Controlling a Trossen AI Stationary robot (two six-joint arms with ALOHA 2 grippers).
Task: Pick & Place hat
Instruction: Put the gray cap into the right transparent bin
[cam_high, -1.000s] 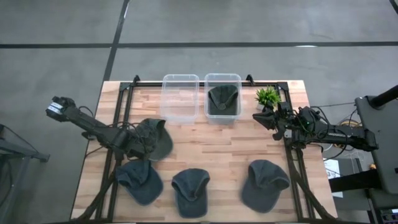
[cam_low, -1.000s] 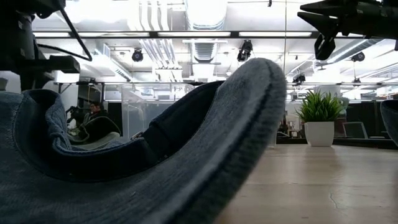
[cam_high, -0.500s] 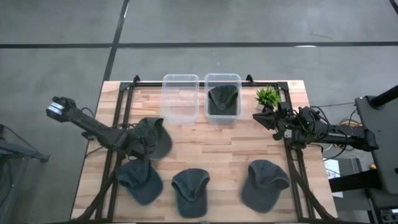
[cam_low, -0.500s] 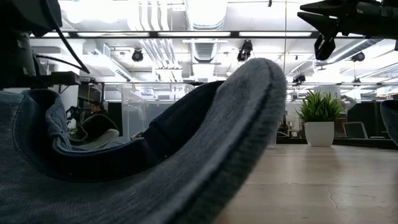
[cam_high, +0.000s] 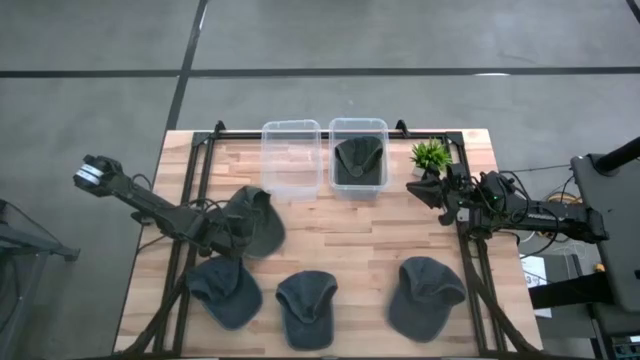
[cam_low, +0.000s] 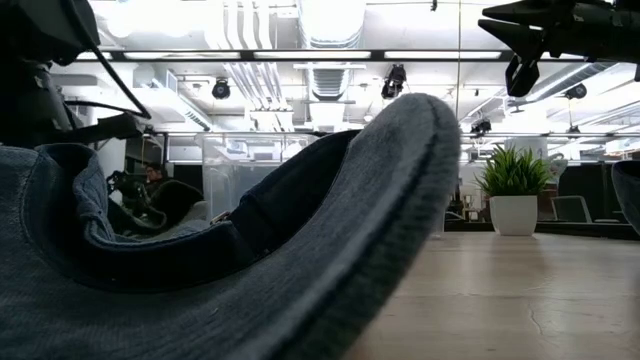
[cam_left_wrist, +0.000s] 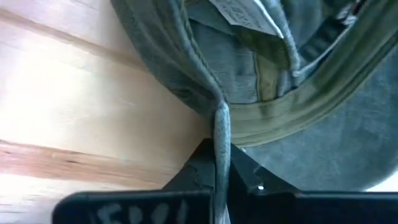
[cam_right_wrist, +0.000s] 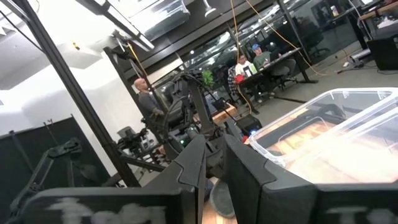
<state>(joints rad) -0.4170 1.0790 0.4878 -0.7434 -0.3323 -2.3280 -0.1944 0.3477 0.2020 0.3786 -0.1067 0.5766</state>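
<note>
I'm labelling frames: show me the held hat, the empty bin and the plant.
held hat (cam_high: 256, 222), high view, on its crown beside the left hand.
empty bin (cam_high: 290, 158), high view, on its clear floor.
plant (cam_high: 430, 155), high view, on its leaves.

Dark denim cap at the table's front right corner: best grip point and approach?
Take the dark denim cap by its brim edge, nearest the front edge of the wooden table, coming from above: it lies flat, and the soft crown offers no firm edge. The right gripper hovers nearest.
</note>
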